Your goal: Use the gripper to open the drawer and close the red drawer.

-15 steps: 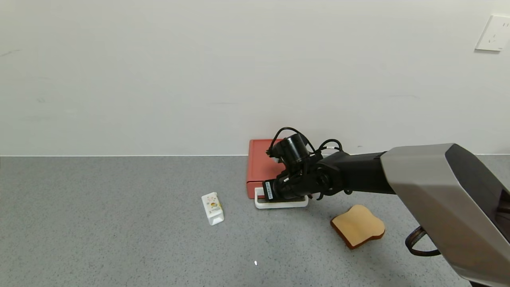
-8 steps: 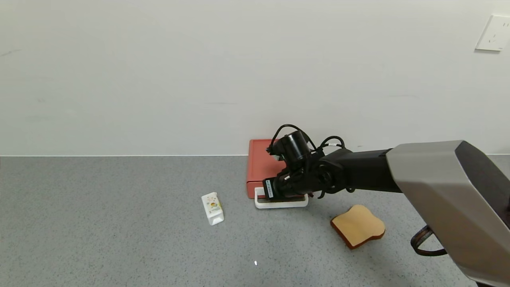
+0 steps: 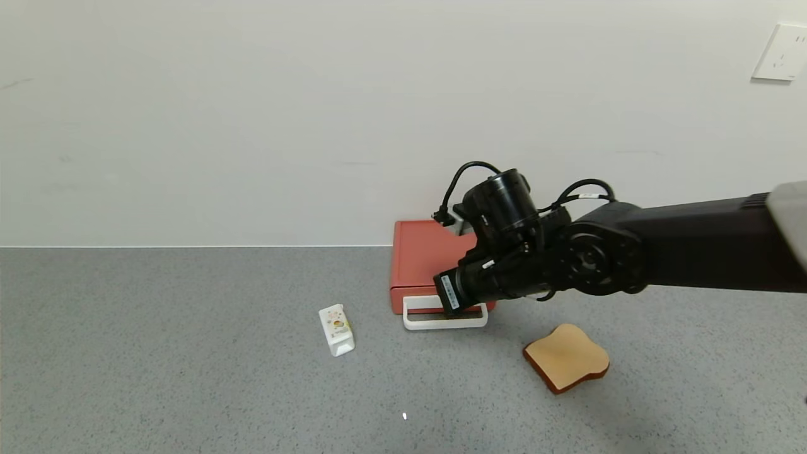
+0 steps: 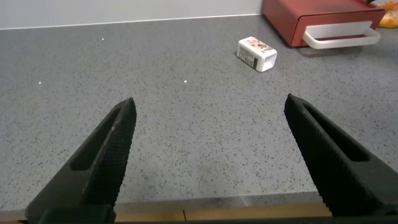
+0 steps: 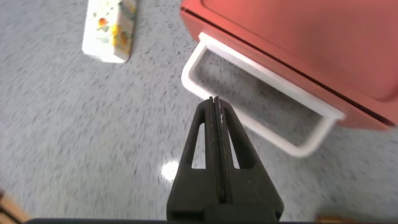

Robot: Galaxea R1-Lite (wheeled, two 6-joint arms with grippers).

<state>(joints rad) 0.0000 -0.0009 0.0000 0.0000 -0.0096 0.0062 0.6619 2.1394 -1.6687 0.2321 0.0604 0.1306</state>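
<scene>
The red drawer box stands against the back wall with its drawer in and its white loop handle lying at the front. My right gripper hangs in the air above the handle, shut and empty. In the right wrist view its closed fingertips sit over the front left part of the handle, clear of it, with the red drawer beyond. My left gripper is open and empty, in the air above the table's near edge, far from the drawer.
A small white carton lies on the grey table to the left of the drawer, also in the wrist views. A toy bread slice lies to the front right of the handle. A wall socket is at the upper right.
My right gripper has lifted up and to the right, from low at the handle to the air above it. The drawer and handle have not moved.
</scene>
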